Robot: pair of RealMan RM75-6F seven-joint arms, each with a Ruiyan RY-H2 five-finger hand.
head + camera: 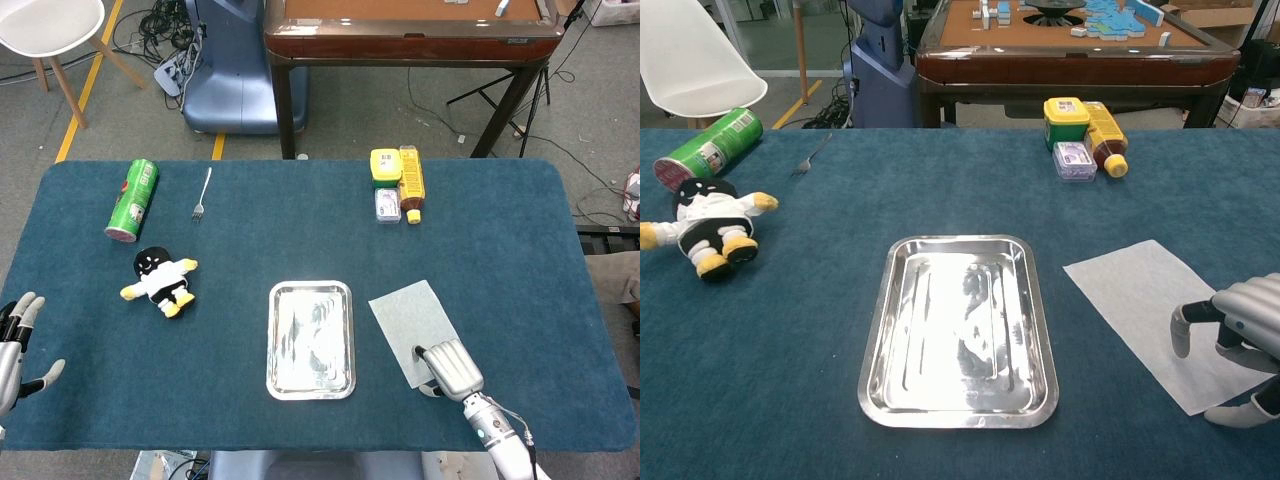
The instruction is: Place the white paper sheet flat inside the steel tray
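Right robot hand (pixel 1237 345) at the near right of the bench (pixel 500 230), fingers curled down over the near corner of the white paper sheet (pixel 1150 305); whether they actually pinch the sheet, cannot tell. Sheet lies flat on the blue cloth, just right of the steel tray (pixel 958 328), apart from it, tray bare inside. Left robot hand (pixel 18 345) at the far left edge, fingers spread, holding nothing. Beyond: black-and-white plush toy (pixel 702 226), green chip can (pixel 706 148) lying on its side, fork (pixel 812 155), and at the far side a yellow-lidded jar (pixel 1066 122), small box (pixel 1074 159), bottle (pixel 1106 137) lying down.
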